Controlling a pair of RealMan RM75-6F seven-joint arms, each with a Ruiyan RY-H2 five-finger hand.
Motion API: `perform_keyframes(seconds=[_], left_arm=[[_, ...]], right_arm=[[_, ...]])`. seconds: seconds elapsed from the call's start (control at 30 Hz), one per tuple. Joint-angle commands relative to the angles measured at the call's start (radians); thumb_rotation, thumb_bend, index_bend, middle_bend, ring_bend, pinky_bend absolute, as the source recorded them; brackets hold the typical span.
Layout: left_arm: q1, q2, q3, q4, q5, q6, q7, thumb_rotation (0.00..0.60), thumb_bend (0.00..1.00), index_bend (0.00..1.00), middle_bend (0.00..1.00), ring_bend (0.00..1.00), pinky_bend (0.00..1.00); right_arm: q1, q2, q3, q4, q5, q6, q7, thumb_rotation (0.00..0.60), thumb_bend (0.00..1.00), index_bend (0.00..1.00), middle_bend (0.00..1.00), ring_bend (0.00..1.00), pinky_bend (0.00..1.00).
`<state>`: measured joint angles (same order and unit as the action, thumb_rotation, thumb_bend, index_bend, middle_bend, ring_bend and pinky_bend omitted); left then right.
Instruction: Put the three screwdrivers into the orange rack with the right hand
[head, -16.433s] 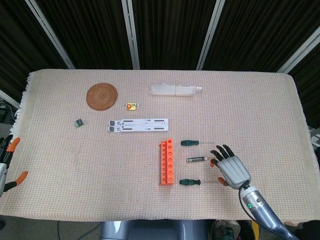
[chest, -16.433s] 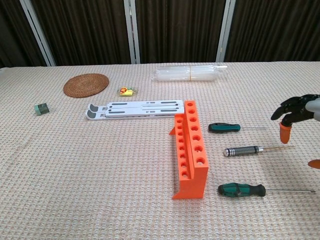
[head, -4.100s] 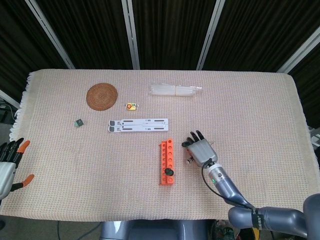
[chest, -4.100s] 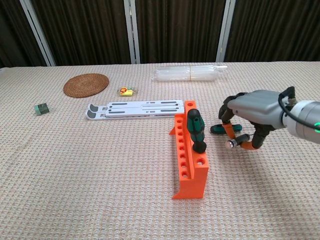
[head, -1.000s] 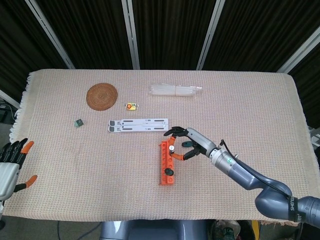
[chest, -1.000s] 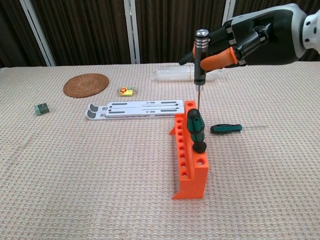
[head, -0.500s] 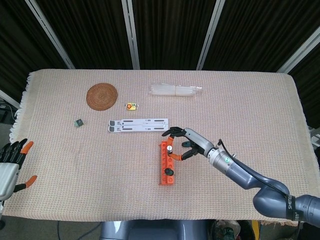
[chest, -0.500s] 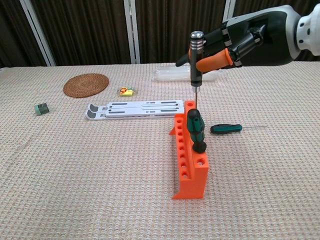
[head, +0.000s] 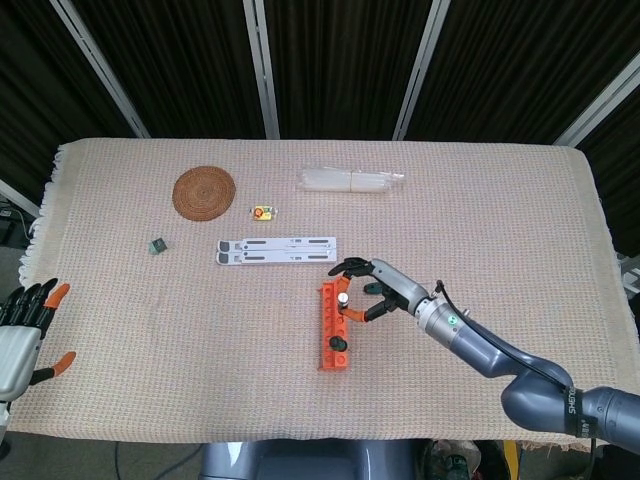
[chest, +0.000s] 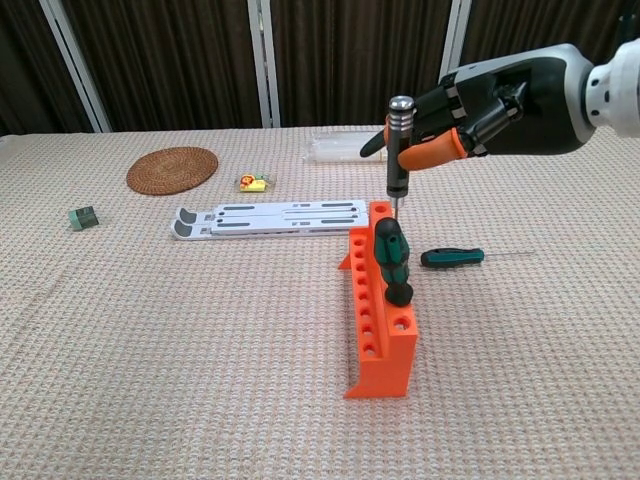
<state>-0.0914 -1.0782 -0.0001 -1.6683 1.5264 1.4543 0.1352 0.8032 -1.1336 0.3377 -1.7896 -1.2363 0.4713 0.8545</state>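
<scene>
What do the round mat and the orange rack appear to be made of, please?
The round mat looks like woven rattan or straw: brown, matte, with a coiled spiral pattern. The orange rack looks like moulded or printed plastic: uniform bright colour, smooth slightly glossy faces and crisp round holes; which of the two I cannot tell.

a table under a beige woven cloth (head: 150, 320) carries an orange rack (chest: 381, 330), a green-handled screwdriver (chest: 452, 257), a round woven coaster (head: 204, 190), a white folding stand (head: 276, 250) and a clear plastic bundle (head: 350, 181).

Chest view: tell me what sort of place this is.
Probably a robot test bench in a lab: a cloth-covered table before dark curtains, with staged odds and ends, an orange rack, a woven coaster, and a robot hand holding a screwdriver.
</scene>
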Motion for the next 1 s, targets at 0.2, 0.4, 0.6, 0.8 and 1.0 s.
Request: perform_keyframes(seconds=[0.2,0.4,0.6,0.8,1.0], left_arm=[[0.000,0.001,0.000,-0.001,0.000,-0.001,0.001,0.600,0.21,0.00,0.00,0.00,0.00],[0.001,-0.001,0.002,0.001,0.000,-0.001,0.000,0.600,0.21,0.00,0.00,0.00,0.00],[0.002,-0.003,0.001,0.005,-0.004,-0.001,-0.001,0.600,0.21,0.00,0.00,0.00,0.00],[0.000,-0.006,0.001,0.007,-0.004,-0.004,-0.003,0.600,0.21,0.00,0.00,0.00,0.00],[0.001,-0.008,0.001,0.012,-0.004,-0.002,-0.007,0.600,0.21,0.00,0.00,0.00,0.00]], right_arm=[[0.001,-0.049,-0.042,0.035,0.003,0.000,-0.045,0.600,0.44,0.64,0.20,0.00,0.00],[0.007,-0.078,-0.056,0.061,0.017,0.001,-0.071,0.600,0.43,0.64,0.20,0.00,0.00],[0.012,-0.099,-0.062,0.072,0.045,0.005,-0.101,0.600,0.40,0.60,0.20,0.00,0.00],[0.014,-0.098,-0.064,0.067,0.062,-0.001,-0.123,0.600,0.26,0.52,0.19,0.00,0.00],[0.013,-0.101,-0.062,0.065,0.077,-0.001,-0.140,0.600,0.25,0.51,0.19,0.00,0.00]])
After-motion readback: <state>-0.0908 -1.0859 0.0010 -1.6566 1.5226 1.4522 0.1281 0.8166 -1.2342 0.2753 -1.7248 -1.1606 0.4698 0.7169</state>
